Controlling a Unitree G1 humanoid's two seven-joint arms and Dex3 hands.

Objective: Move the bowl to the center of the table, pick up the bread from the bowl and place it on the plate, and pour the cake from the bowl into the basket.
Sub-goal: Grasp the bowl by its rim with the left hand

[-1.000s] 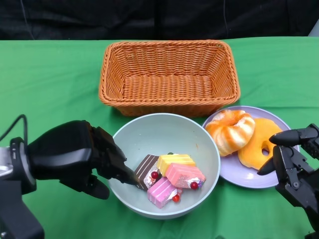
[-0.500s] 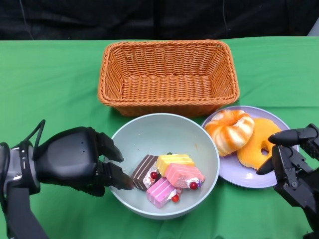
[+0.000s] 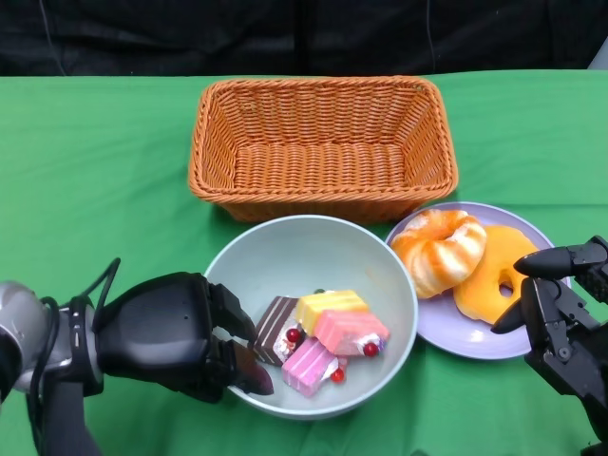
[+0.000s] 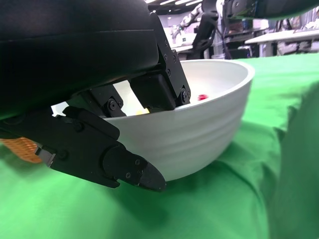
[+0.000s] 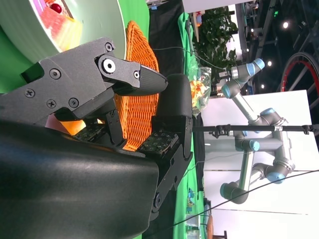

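Observation:
The pale green bowl [image 3: 313, 252] sits at the table's middle front, holding several small cakes [image 3: 328, 337]. My left hand [image 3: 176, 347] is part open at its near-left rim. In the left wrist view the fingers [image 4: 159, 89] reach over the rim into the bowl [image 4: 199, 124], with the thumb against the outer wall. Two breads, a striped ring [image 3: 439, 247] and an orange donut [image 3: 494, 271], lie on the lilac plate [image 3: 446, 337] to the bowl's right. My right hand [image 3: 556, 318] hovers nearly closed at the plate's right edge, holding nothing. The empty wicker basket [image 3: 321, 85] stands behind the bowl.
Green cloth [image 3: 95, 180] covers the table, bare at the left and far right. The basket's front wall is close behind the bowl and plate. The right wrist view shows my own hand [image 5: 99, 89], with the basket [image 5: 137, 109] and the bowl [image 5: 75, 25] beyond it.
My left hand has slid down along the bowl's left rim toward the front. Bowl, plate and right hand have stayed in place.

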